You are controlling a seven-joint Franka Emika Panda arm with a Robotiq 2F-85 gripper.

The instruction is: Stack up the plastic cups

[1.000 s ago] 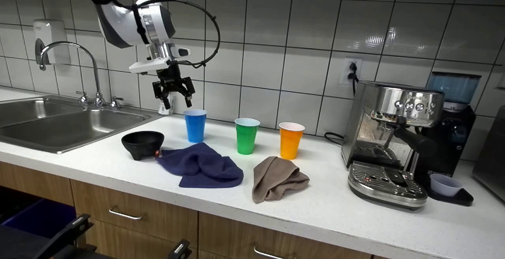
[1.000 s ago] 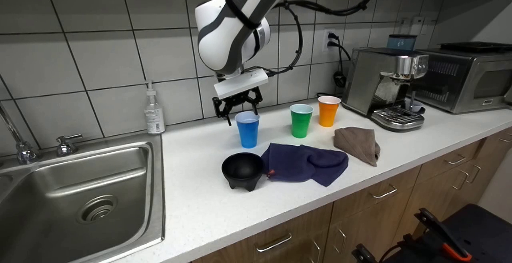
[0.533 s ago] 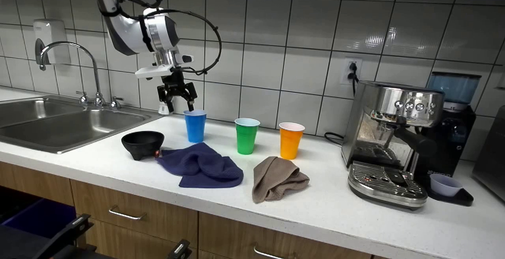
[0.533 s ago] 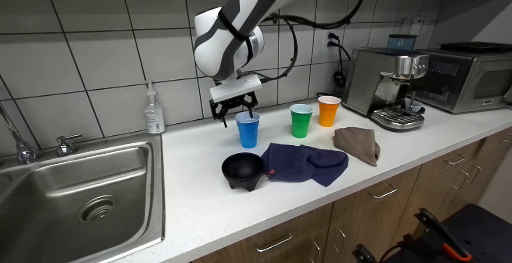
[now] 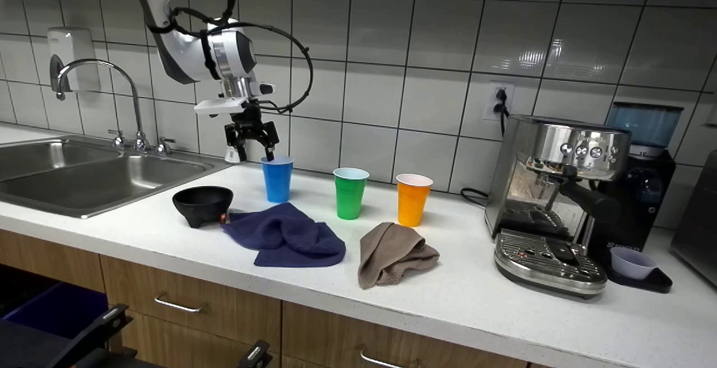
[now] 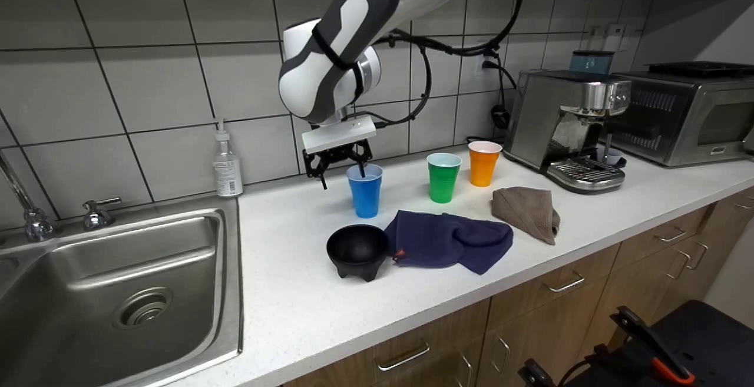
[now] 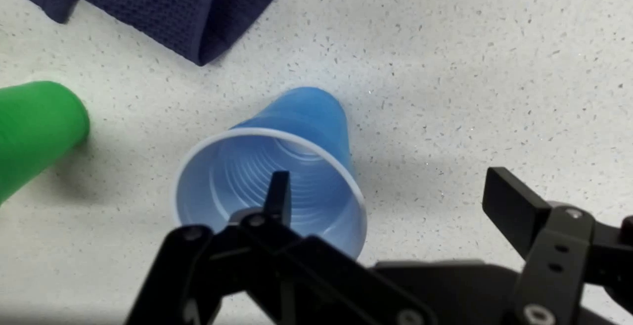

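Gripper (image 6: 343, 181): hanging at top of blue cup (image 6: 366, 195), jaws spread wide. In wrist view one finger (image 7: 280, 191) is showing over cup mouth, 2nd is hanging well outside rim, abv counter (image 7: 445, 92); tip below rim or not: can't tell.
Blue cup: standing upright, nearest sink (image 6: 231, 269); counter strip is running btwn.
Green cup (image 5: 350, 197): standing upright, mid row; gaps are showing both sides.
Orange cup (image 5: 413, 205): standing upright, far end, well apart fr. espresso machine (image 5: 538, 200).
Wall side: tiled wall (image 5: 369, 99) is rising close behind cups.
Front side: navy cloth (image 5: 285, 239) + brown cloth (image 5: 395, 256) are lying btwn cups & front edge (image 5: 280, 291); black bowl (image 5: 199, 205) is sitting just beside navy cloth, can't tell if touching.
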